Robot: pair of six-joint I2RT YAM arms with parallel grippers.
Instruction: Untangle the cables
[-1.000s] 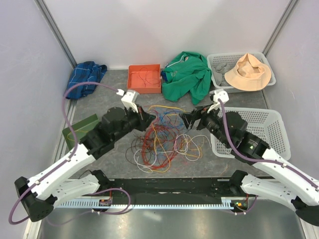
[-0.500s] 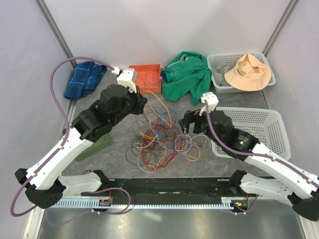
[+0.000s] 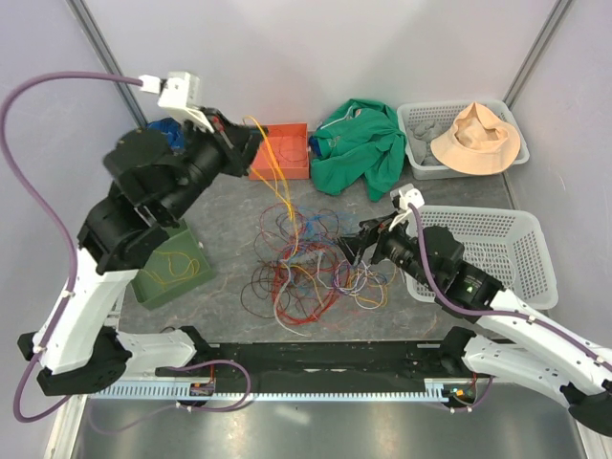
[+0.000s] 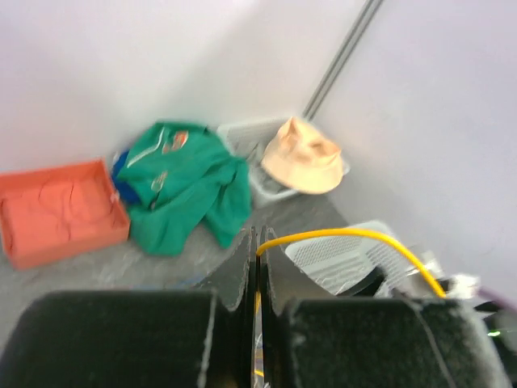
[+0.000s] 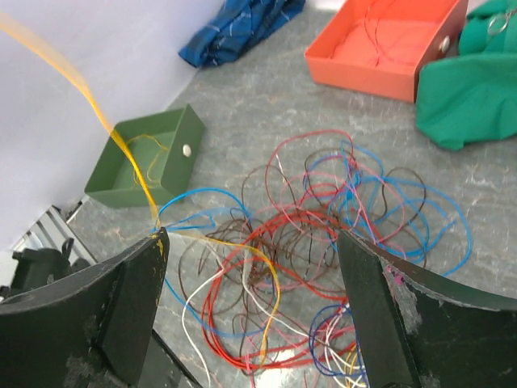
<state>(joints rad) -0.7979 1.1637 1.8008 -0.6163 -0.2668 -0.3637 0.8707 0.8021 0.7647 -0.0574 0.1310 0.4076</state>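
The cables (image 3: 311, 268) lie as a loose tangle of red, blue, brown, white and purple loops on the grey table, also seen in the right wrist view (image 5: 323, 218). My left gripper (image 3: 246, 136) is raised high at the back left, shut on a yellow cable (image 3: 277, 177). That cable hangs loosely from the jaws down into the tangle. In the left wrist view the yellow cable (image 4: 347, 234) comes out from between the closed jaws of the left gripper (image 4: 258, 238). My right gripper (image 3: 359, 251) hovers open over the tangle's right side, nothing between its fingers (image 5: 252, 236).
A green box (image 3: 172, 268) holding a yellow cable stands left of the tangle. An orange tray (image 3: 282, 151) with a red cable, a green cloth (image 3: 363, 143) and a basket with a hat (image 3: 459, 134) line the back. A white basket (image 3: 516, 249) sits right.
My left arm has risen and swung back to the left, pulling the yellow cable up out of the tangle and uncovering the green box. The right gripper has dropped slightly toward the tangle, still open.
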